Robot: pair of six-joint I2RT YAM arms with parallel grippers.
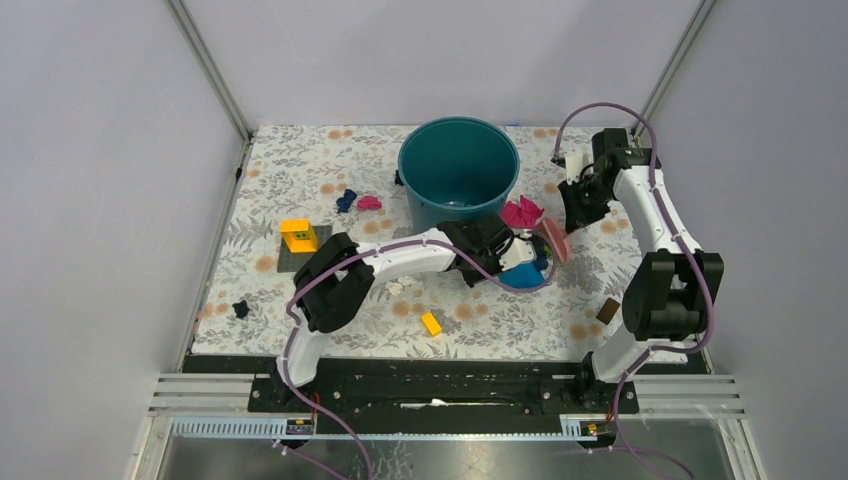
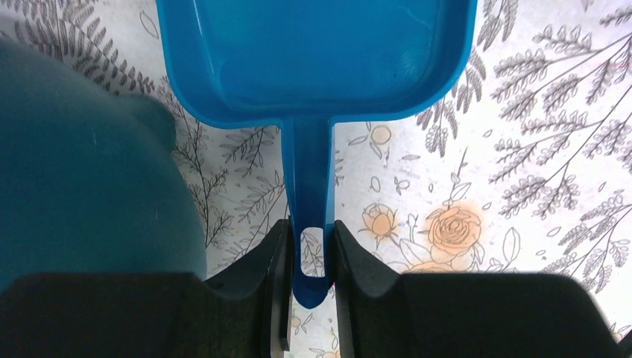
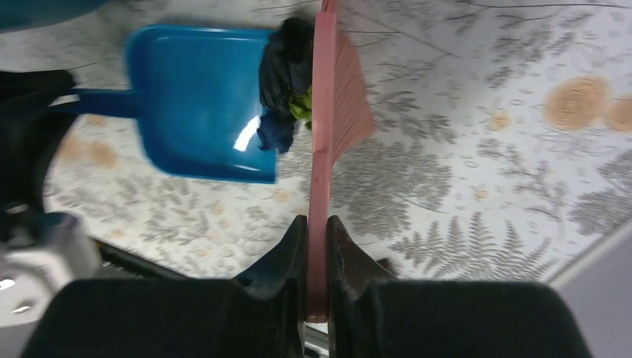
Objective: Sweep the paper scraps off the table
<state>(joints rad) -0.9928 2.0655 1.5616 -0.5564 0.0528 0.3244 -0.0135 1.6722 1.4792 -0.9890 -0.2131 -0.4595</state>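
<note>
My left gripper (image 2: 311, 239) is shut on the handle of a blue dustpan (image 2: 313, 52), which lies flat on the table (image 1: 300, 160) just in front of the teal bucket (image 1: 458, 170). My right gripper (image 3: 317, 224) is shut on the handle of a pink brush (image 3: 322, 149). The brush head presses a dark blue paper scrap (image 3: 283, 74) and a green one (image 3: 300, 110) against the dustpan's open lip. A magenta scrap (image 1: 520, 212) lies beside the bucket. A dark blue scrap (image 1: 346, 199) and a pink scrap (image 1: 369, 203) lie left of it, and a black scrap (image 1: 240, 309) lies near the left edge.
A yellow brick (image 1: 299, 234) sits on a dark plate at the left. A small yellow block (image 1: 431, 323) lies near the front edge. A brown block (image 1: 607, 310) lies by the right arm. The bucket wall (image 2: 82, 164) stands close behind my left gripper.
</note>
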